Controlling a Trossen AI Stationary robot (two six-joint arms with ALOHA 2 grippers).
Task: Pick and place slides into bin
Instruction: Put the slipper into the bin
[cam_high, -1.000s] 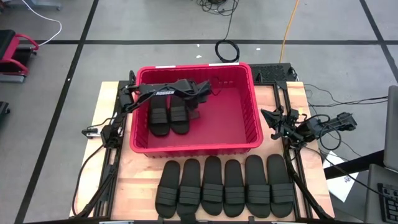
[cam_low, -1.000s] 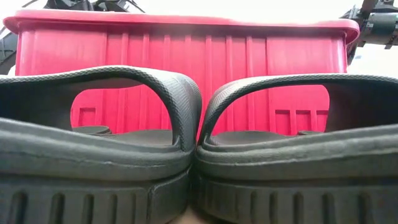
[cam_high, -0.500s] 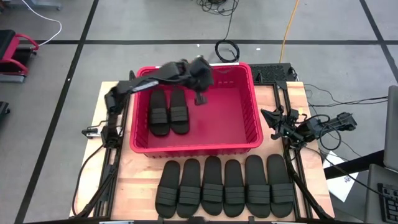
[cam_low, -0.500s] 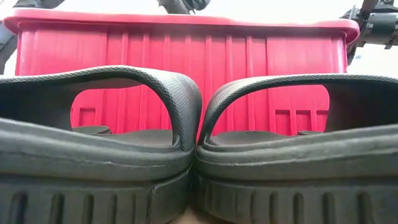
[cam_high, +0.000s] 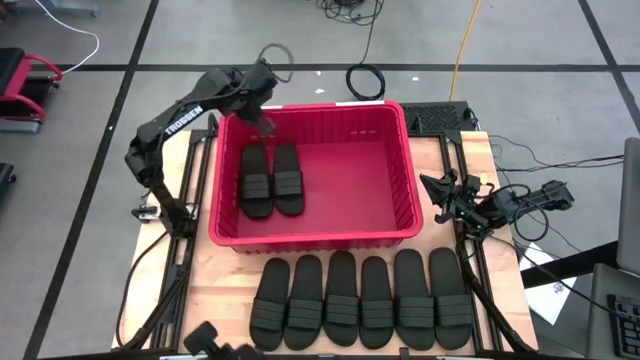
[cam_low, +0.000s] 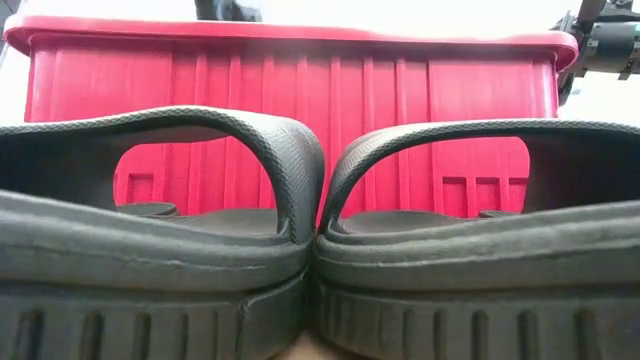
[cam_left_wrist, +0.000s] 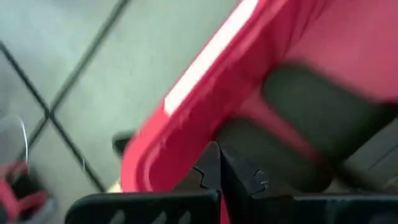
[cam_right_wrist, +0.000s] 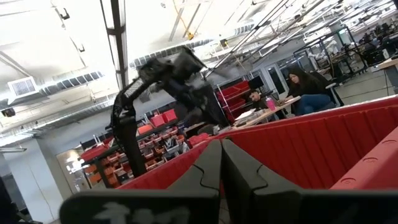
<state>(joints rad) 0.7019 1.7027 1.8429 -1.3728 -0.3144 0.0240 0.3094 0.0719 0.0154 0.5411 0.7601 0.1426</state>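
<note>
Over the bin's far left corner, the left hand (cam_high: 262, 84) is hovering empty, its fingers closed together as far as the blurred wrist view lets me judge. Two slides (cam_high: 271, 178) are lying side by side inside the bin (cam_high: 315, 238); six more (cam_high: 362, 300) are waiting in a row on the counter (cam_high: 210, 290) in front. Reaching for the next one probably calls for opening wide and clearing the rim. Beside the bin, the right hand (cam_high: 447, 196) is resting closed.
</note>
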